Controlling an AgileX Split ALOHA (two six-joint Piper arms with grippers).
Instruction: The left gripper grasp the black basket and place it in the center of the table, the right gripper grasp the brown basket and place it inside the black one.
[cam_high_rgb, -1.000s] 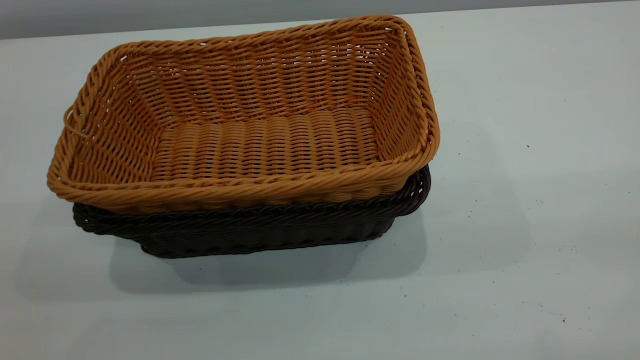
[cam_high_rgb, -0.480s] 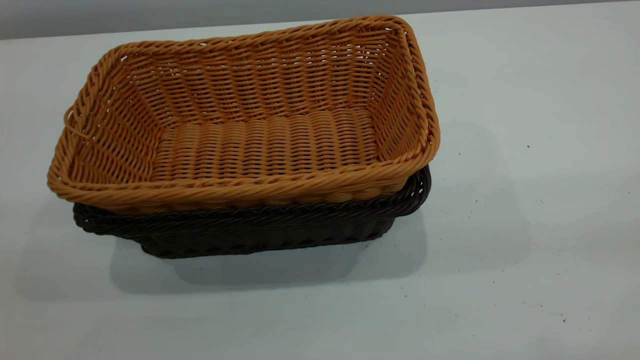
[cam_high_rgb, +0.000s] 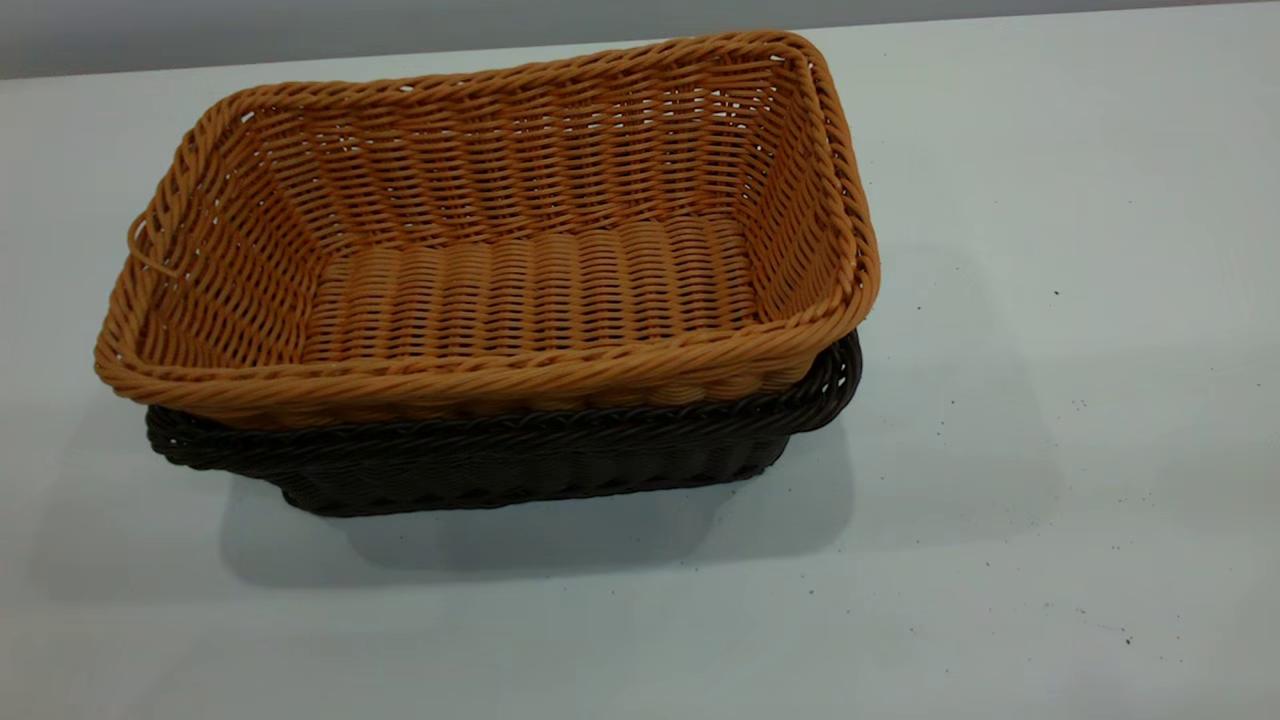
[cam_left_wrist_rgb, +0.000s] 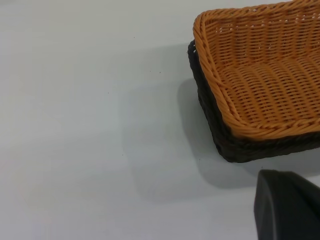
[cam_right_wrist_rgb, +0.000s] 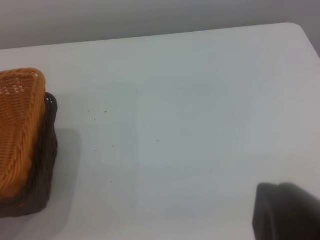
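The brown basket (cam_high_rgb: 520, 270) sits nested inside the black basket (cam_high_rgb: 520, 460) on the table (cam_high_rgb: 1050, 300), left of middle in the exterior view. Only the black basket's rim and lower wall show below the brown one. Neither gripper is in the exterior view. In the left wrist view a dark part of the left gripper (cam_left_wrist_rgb: 287, 207) shows in a corner, apart from the stacked brown basket (cam_left_wrist_rgb: 265, 80) and black basket (cam_left_wrist_rgb: 220, 130). In the right wrist view a dark part of the right gripper (cam_right_wrist_rgb: 285, 212) shows, well away from the brown basket (cam_right_wrist_rgb: 17, 130) and black basket (cam_right_wrist_rgb: 42, 170).
The pale table carries scattered small dark specks (cam_high_rgb: 1080, 405) to the right of the baskets. Its far edge (cam_high_rgb: 1000, 18) meets a grey wall. A rounded table corner (cam_right_wrist_rgb: 295, 26) shows in the right wrist view.
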